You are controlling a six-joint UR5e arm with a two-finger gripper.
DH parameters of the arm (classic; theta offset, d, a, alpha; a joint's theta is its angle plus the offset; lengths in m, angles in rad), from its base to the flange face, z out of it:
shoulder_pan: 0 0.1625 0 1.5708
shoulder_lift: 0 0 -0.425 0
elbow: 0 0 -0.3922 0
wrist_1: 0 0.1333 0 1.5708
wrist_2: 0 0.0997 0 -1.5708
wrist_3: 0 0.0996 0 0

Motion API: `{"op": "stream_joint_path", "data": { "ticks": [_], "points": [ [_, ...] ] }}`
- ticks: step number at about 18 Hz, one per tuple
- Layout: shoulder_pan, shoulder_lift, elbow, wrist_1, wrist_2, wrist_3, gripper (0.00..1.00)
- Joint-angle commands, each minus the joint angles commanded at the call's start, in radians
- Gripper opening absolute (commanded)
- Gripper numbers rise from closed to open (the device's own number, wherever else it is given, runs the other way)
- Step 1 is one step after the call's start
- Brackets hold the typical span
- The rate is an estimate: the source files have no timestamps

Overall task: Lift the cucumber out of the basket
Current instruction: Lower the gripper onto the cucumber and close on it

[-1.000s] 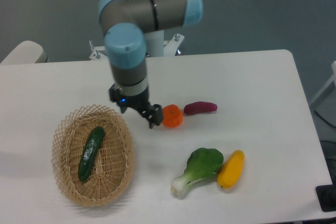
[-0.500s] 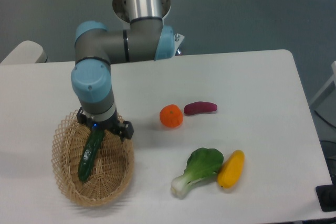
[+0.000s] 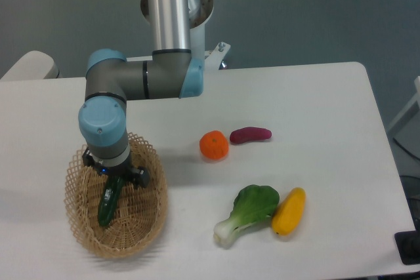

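The dark green cucumber (image 3: 107,205) lies lengthwise in the tan wicker basket (image 3: 147,221) at the table's left front. My gripper (image 3: 113,176) hangs straight down into the basket over the cucumber's upper end, hiding that end. Its fingers stand to either side of the cucumber, one dark fingertip (image 3: 142,176) showing on the right. The jaws look spread, and I cannot see them touching the cucumber.
An orange (image 3: 214,145) and a purple eggplant-like vegetable (image 3: 250,135) lie at the table's middle. A bok choy (image 3: 248,212) and a yellow squash (image 3: 289,211) lie at the front right. The arm's base stands at the back edge.
The gripper has moved left from beside the orange to over the basket, then lowered onto the cucumber's upper end. The cucumber has not moved.
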Motion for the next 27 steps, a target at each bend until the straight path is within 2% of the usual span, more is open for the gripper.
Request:
{"op": "stream_joint_path", "data": {
  "ticks": [7,8,11,12,13,24,27],
  "points": [
    [-0.019,-0.018,0.002,0.003,0.003,-0.02,0.99],
    [-0.02,-0.02,0.002,0.003,0.006,-0.02,0.89],
    [-0.02,-0.015,0.005,0.002,0.009,-0.02,0.39],
    [-0.02,-0.014,0.008,0.002,0.009,-0.02,0.27],
    [-0.019,-0.014,0.011,0.002,0.011,-0.02,0.21],
    [-0.014,-0.003,0.037,-0.001,0.017,-0.006,0.17],
    [-0.012,0.021,0.08,-0.014,0.134,0.012,0.17]
  ]
}}
